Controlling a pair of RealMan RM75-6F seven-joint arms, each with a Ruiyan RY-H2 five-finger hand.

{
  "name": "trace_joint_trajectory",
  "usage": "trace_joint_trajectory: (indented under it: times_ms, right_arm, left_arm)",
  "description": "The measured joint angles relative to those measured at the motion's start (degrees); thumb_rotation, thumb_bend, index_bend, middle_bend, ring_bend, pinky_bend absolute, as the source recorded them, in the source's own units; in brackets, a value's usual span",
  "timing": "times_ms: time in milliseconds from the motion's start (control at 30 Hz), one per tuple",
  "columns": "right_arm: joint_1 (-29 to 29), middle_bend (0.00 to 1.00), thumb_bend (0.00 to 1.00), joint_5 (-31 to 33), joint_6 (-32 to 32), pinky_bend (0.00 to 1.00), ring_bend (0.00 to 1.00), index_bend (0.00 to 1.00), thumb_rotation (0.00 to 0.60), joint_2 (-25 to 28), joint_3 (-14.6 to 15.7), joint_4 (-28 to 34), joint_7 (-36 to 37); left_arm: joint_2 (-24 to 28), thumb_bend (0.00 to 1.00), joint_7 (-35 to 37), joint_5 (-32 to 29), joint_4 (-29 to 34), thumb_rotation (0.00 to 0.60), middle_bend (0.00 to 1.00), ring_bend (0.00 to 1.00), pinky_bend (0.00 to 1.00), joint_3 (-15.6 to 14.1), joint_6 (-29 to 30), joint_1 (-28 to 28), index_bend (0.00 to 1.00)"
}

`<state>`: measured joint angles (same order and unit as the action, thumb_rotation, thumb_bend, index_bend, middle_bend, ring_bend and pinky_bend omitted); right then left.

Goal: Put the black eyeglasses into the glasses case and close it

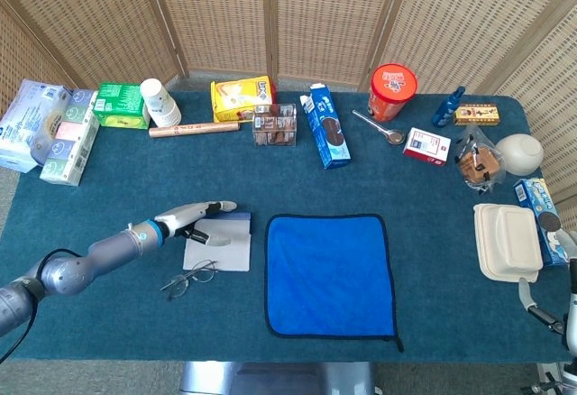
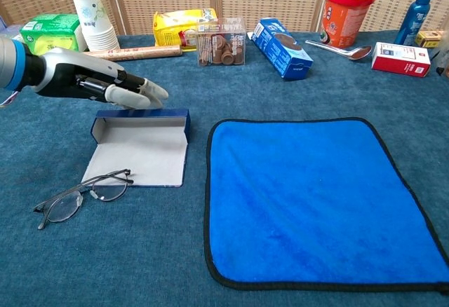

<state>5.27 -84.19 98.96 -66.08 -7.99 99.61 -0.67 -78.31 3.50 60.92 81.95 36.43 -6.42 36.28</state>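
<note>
The black eyeglasses [image 1: 187,278] [image 2: 81,198] lie folded on the teal table, one lens overlapping the front corner of the glasses case. The glasses case [image 1: 219,243] [image 2: 140,154] lies open, showing a grey inside and a low blue back wall. My left hand [image 1: 194,215] [image 2: 105,86] reaches in from the left with its fingers stretched out over that back wall, touching its top edge and holding nothing. My right hand [image 1: 566,300] shows only partly at the right edge of the head view, and how its fingers stand is hidden.
A blue cloth [image 1: 329,273] [image 2: 316,195] lies flat just right of the case. Along the far edge stand a paper cup [image 1: 160,102], a blue cookie box [image 1: 325,126] and a red tub [image 1: 392,91]. A white clamshell box [image 1: 507,240] sits at the right.
</note>
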Motion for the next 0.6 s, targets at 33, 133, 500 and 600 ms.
trace_joint_trajectory:
  times_ms: [33,133,500,600]
  right_arm:
    - [-0.1,0.12,0.35,0.0,-0.2,0.15,0.03,0.12,0.454,-0.1,0.0,0.0,0.0]
    - [-0.4,0.12,0.35,-0.2,-0.6,0.15,0.03,0.12,0.453,-0.2,-0.1,-0.3,0.2]
    - [-2.0,0.12,0.35,-0.4,-2.7,0.15,0.03,0.12,0.455,-0.8,-0.5,-1.0,0.6]
    - [-2.6,0.12,0.35,-0.5,-3.4,0.15,0.03,0.12,0.452,-1.2,-0.6,-1.4,0.7]
  left_arm:
    - [0.2,0.16,-0.4,0.0,0.4,0.278,0.1,0.0,0.04,0.2,0.1,-0.5,0.04]
    - [0.4,0.16,-1.2,0.2,1.0,0.281,0.1,0.0,0.04,0.5,1.2,-1.3,0.03]
    - [0.9,0.18,-4.5,9.4,4.7,0.283,0.08,0.0,0.04,-0.5,18.4,-4.9,0.14]
    - [2.6,0.25,-5.9,14.4,7.7,0.286,0.08,0.0,0.04,-2.8,24.4,-6.6,0.21]
